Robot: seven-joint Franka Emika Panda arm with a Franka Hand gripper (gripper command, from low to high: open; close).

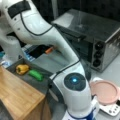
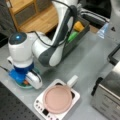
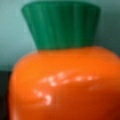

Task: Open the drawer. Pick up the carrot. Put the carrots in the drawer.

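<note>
The carrot (image 3: 62, 85), orange with a green top, fills the wrist view at very close range. In a front view a sliver of it (image 2: 25, 82) shows on a teal plate (image 2: 22, 86) at the table's near left. My gripper (image 2: 25, 83) is lowered straight onto that plate, around the carrot; its fingers are hidden. The drawer (image 1: 41, 85) (image 2: 75, 40) stands pulled open from the bamboo-topped cabinet (image 1: 17, 92). A yellow vegetable (image 1: 22, 68) (image 2: 78, 25) and a green vegetable (image 1: 35, 74) (image 2: 72, 36) lie in it.
A silver toaster oven (image 1: 95, 35) (image 2: 107, 95) stands at one side. A pink pan (image 1: 105, 92) (image 2: 57, 98) sits on a white hotplate (image 2: 40, 106). A small orange thing (image 1: 49, 50) shows behind the arm. A clear bottle (image 2: 103, 30) stands past the drawer.
</note>
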